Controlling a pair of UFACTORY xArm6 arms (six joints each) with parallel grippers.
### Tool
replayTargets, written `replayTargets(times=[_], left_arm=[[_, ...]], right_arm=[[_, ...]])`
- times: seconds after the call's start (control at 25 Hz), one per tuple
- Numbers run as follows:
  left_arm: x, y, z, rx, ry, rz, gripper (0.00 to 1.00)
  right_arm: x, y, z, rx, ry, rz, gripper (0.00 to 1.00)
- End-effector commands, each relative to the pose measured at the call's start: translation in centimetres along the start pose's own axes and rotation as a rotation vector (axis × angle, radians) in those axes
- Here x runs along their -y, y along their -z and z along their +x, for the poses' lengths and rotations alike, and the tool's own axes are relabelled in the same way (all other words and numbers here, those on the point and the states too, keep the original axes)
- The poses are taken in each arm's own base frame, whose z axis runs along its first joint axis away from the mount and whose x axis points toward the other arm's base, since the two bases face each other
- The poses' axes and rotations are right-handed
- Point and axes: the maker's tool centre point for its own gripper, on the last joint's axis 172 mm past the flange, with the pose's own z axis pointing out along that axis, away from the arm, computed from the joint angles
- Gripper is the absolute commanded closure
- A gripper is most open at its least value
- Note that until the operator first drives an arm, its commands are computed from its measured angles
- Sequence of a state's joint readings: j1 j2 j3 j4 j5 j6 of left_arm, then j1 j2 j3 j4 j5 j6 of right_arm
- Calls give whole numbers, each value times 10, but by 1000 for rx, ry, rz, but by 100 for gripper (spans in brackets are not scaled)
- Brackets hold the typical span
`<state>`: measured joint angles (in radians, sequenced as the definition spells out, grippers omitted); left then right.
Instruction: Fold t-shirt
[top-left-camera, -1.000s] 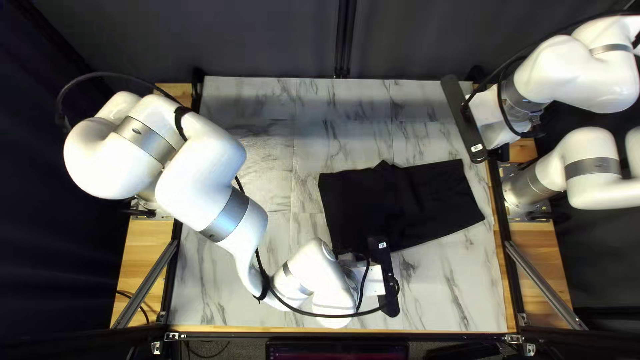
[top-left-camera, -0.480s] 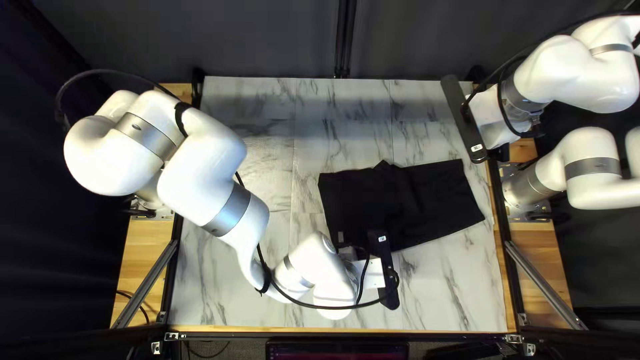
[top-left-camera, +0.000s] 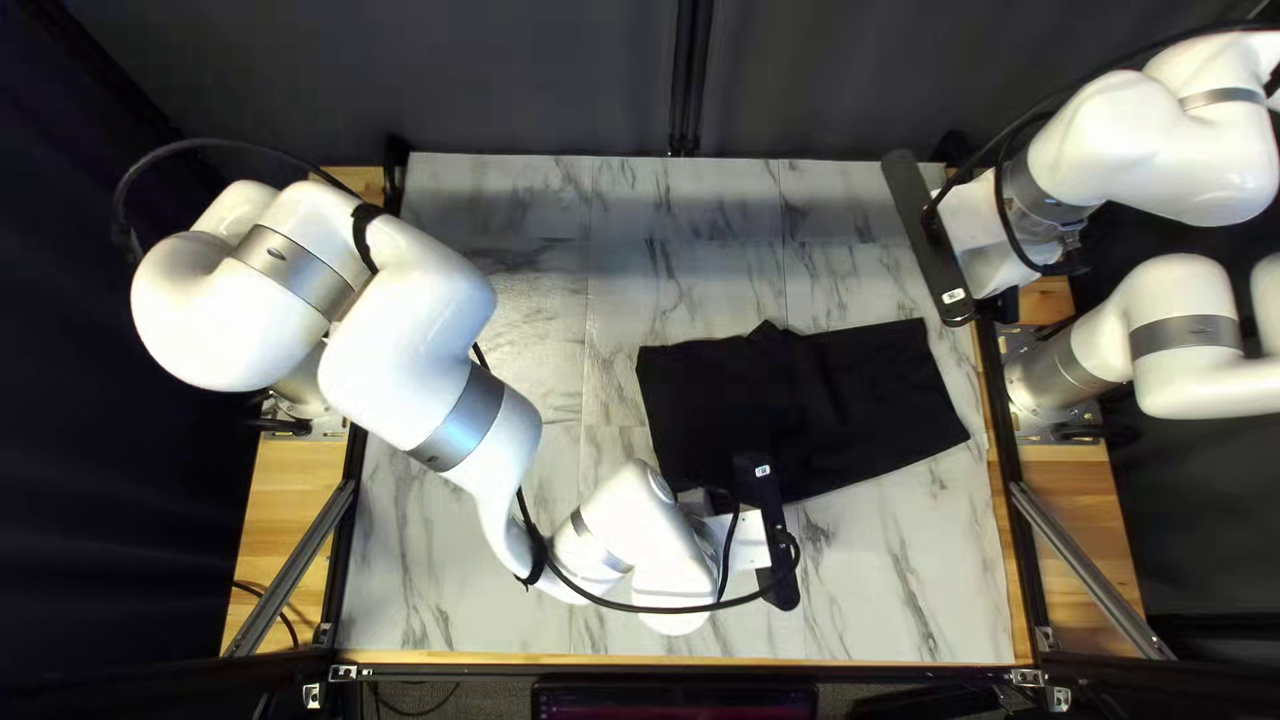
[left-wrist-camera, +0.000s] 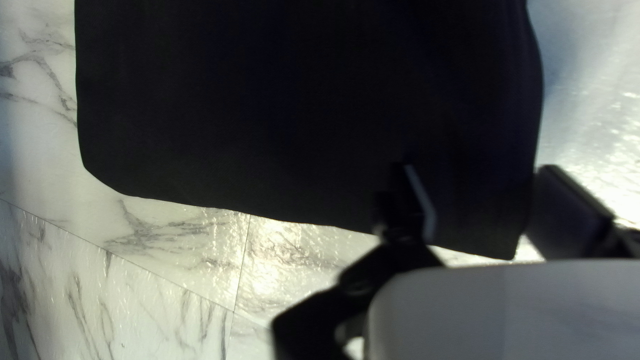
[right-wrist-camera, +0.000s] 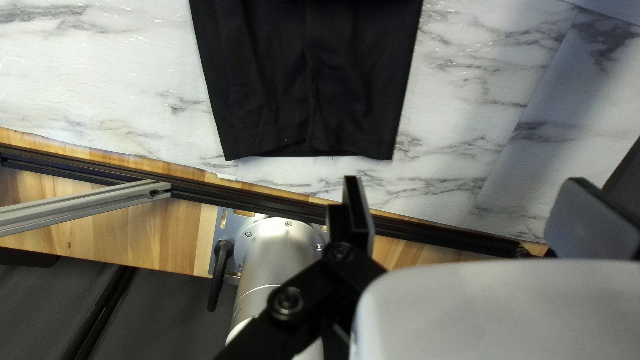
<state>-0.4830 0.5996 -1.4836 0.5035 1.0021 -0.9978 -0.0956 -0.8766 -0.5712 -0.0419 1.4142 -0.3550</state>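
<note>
Jaws released at the black two-finger left gripper (top-left-camera: 771, 540), spread wide apart above the near left corner of the black cloth T-shirt (top-left-camera: 854, 400). In the left wrist view, shown with one finger of the left gripper (left-wrist-camera: 488, 193) over the cloth and the other just beside the shirt's side edge, the corner lying between; contact with the cloth not determinable. Jaws likewise released at the black two-finger right gripper (top-left-camera: 930, 240), positioned at the far right of the tabletop, clear of the cloth. In the right wrist view, shown with both fingers of the right gripper (right-wrist-camera: 470, 213) wide apart, near the silver cylindrical arm base (right-wrist-camera: 277, 247), and with the shirt's narrower end ahead. For shirt location, see right of centre on the white, grey-veined marble-patterned tabletop (top-left-camera: 667, 294): laid flat, roughly rectangular, with a small peak at the far edge and shallow creases toward the narrower end. Extended across the near left of the tabletop: white left arm (top-left-camera: 407, 320) with silver bands and a black cable (top-left-camera: 667, 612). Raised at the far right: white right arm (top-left-camera: 1147, 147).
</note>
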Motion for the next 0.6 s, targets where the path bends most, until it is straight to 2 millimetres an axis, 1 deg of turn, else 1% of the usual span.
replayTargets(times=[0.04, 0.4, 0.6], left_arm=[[-1, 2, 0, 0, 1, 5, 100], [-2, 24, -10, 0, 18, 36, 100], [-3, 28, -17, -5, 29, 46, 100]], right_arm=[[0, 0, 0, 0, 0, 0, 0], [0, 0, 0, 0, 0, 0, 0], [0, 0, 0, 0, 0, 0, 0]])
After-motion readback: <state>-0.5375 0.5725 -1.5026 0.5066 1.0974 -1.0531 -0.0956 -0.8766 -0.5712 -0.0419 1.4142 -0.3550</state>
